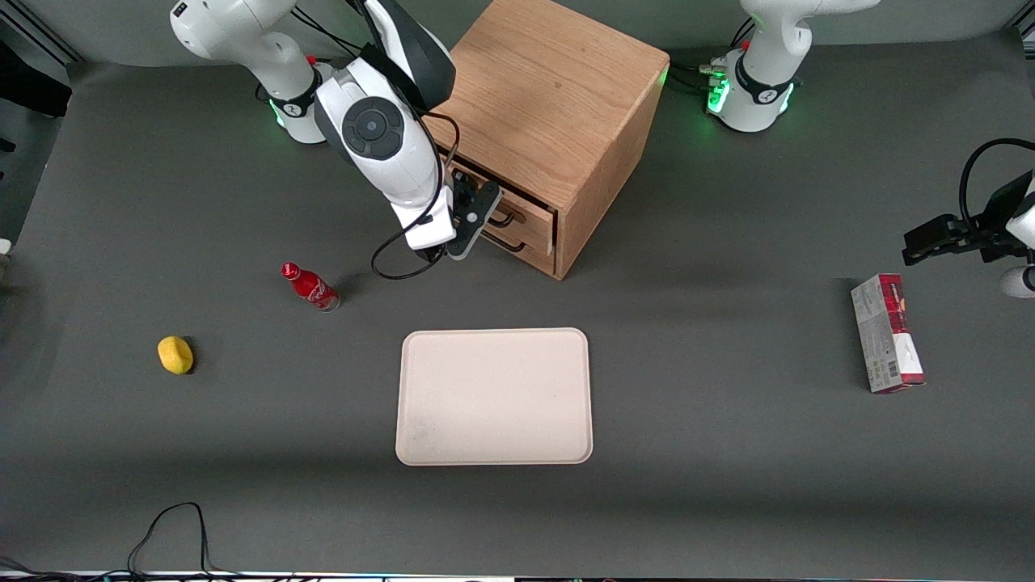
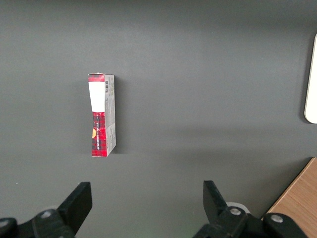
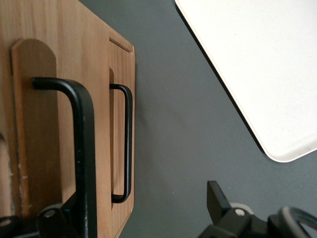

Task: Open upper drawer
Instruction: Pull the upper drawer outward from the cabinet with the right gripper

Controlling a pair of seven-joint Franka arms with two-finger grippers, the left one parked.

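The wooden cube cabinet [image 1: 550,97] stands at the back of the table. Its upper drawer [image 1: 525,212] is a light-oak front [image 3: 34,124] with a long black wire handle [image 3: 86,148]. The lower drawer [image 1: 530,245] sits under it with the same kind of handle [image 3: 128,144]. My right gripper [image 1: 477,220] is open and hovers right in front of the two drawer fronts. In the right wrist view the gripper [image 3: 143,201] has its jaws wide apart. The upper handle's bar lies just inside one finger [image 3: 59,218], and the other finger [image 3: 215,196] stands well away over the mat.
A cream tray [image 1: 494,396] lies nearer the front camera than the cabinet and also shows in the right wrist view [image 3: 257,64]. A red bottle [image 1: 310,287] and a yellow fruit [image 1: 175,355] lie toward the working arm's end. A red-grey carton [image 1: 886,332] lies toward the parked arm's end.
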